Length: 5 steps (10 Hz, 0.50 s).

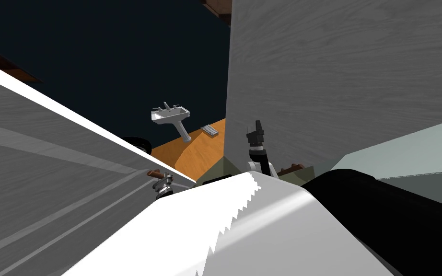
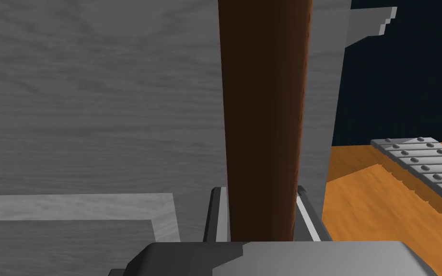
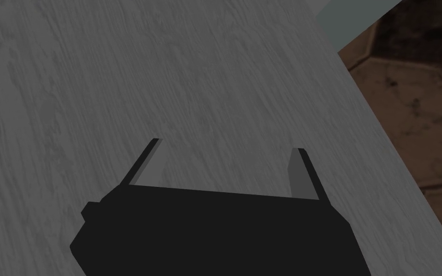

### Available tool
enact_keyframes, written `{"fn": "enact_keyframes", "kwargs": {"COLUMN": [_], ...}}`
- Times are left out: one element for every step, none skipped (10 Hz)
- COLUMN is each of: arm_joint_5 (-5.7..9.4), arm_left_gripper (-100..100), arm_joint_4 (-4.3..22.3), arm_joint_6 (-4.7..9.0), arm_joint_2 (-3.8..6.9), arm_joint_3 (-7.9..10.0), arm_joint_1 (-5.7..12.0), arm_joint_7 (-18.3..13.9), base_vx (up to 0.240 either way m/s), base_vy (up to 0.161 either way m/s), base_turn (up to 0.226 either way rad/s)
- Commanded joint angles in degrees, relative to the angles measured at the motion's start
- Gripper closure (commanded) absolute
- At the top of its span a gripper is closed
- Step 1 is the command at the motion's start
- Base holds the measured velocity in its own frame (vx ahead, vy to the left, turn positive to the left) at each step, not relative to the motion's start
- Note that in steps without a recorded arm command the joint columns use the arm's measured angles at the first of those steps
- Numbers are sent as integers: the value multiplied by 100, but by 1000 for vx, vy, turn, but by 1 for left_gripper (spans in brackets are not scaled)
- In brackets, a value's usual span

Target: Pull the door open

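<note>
Head view: the grey door (image 1: 47,158) slants across the left, its white edge toward an orange floor (image 1: 201,153) with a sink (image 1: 169,115) and a grate (image 1: 209,130). The brown handle (image 1: 154,173) sits near the door's edge, and the left gripper (image 1: 163,181) is at it. The right gripper (image 1: 257,125) is raised beside a grey panel (image 1: 340,72).

Left wrist view: the left gripper (image 2: 259,191) pinches the handle (image 2: 263,96), a finger on each side, with the door (image 2: 95,96) behind.

Right wrist view: the right gripper (image 3: 228,144) is spread before the grey panel (image 3: 191,72).

Left claw (image 2: 261,191) tight, right claw (image 3: 228,144) wide.
</note>
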<state>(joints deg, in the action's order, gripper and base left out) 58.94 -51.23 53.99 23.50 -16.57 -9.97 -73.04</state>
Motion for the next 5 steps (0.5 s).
{"fn": "enact_keyframes", "kwargs": {"arm_joint_5": [-1, -53, -67, -100, -118], "arm_left_gripper": [100, 100, 100, 100, 100], "arm_joint_4": [-4, -55, -70, -104, -123], "arm_joint_6": [11, 11, 14, 22, 26], "arm_joint_2": [0, 45, 58, 86, 102], "arm_joint_3": [1, -108, -137, -203, -238], "arm_joint_1": [0, -31, -39, -57, -67], "arm_joint_7": [0, -53, -67, -98, -115], "base_vx": [0, -114, -142, -172, -195], "base_vy": [0, 3, 25, 24, -12], "base_turn": [0, -54, -54, -55, -49]}}
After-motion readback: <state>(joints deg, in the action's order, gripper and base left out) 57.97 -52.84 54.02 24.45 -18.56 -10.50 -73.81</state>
